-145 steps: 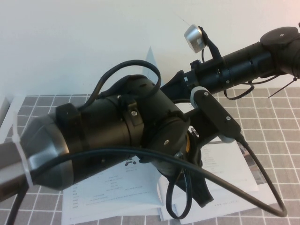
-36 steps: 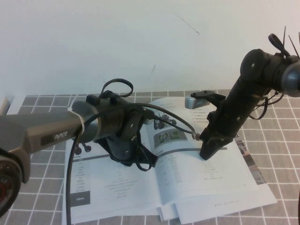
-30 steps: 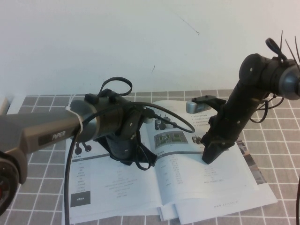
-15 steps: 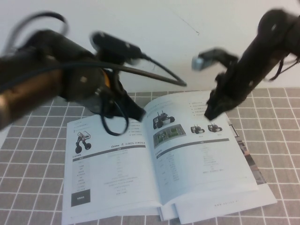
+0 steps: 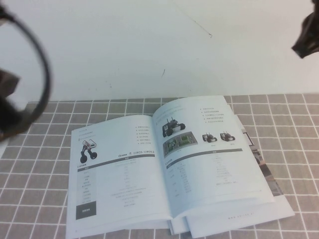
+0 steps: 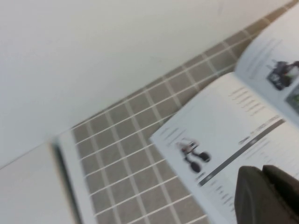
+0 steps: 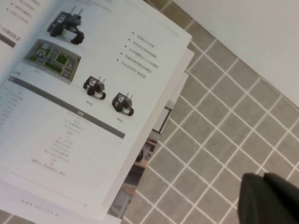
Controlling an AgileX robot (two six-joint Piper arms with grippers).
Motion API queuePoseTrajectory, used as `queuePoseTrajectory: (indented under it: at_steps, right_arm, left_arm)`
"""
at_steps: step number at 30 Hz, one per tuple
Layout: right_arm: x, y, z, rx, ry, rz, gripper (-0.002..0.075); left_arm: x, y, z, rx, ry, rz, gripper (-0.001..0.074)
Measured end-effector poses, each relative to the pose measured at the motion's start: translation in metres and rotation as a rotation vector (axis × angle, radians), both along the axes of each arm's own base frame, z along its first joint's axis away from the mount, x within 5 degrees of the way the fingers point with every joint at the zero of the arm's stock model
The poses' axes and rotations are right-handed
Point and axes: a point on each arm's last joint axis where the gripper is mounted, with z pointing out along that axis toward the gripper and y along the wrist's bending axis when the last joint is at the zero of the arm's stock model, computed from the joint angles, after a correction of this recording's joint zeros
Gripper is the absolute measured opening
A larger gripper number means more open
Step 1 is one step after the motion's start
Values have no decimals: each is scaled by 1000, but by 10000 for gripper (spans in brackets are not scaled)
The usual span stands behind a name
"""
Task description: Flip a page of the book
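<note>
One open book (image 5: 169,174), left gripper (image 6: 268,196) and right gripper (image 7: 268,198) both aloft

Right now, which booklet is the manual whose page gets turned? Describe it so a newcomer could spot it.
On the grey tiled table, below the white wall, the book lies open on top of other booklets. Only it shows wheeled-robot photos, dark grey bars and fine tables. The left hand and right hand are raised clear of it.
</note>
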Motion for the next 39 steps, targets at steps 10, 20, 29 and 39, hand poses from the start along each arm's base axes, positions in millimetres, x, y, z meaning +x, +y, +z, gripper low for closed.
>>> queuePoseTrajectory:
  at_steps: [10,20,29,39]
  right_arm:
    - [-77,-29,-7,-3,-6,-92,-1]
    - [-163,-57,-71,97,-216,-121,-1]
    - [-216,-73,-139,160,-246,-169,-1]
    - [-247,-77,-154,286,-259,-199,-1]
  left_arm:
    - [-58,39,-69,-66,-124,48,-4]
    - [-72,31,-164,-148,-249,-136,-4]
    - [-75,18,-184,-204,-354,-296,-4]
    - [-76,18,-185,-348,-295,-232,-4]
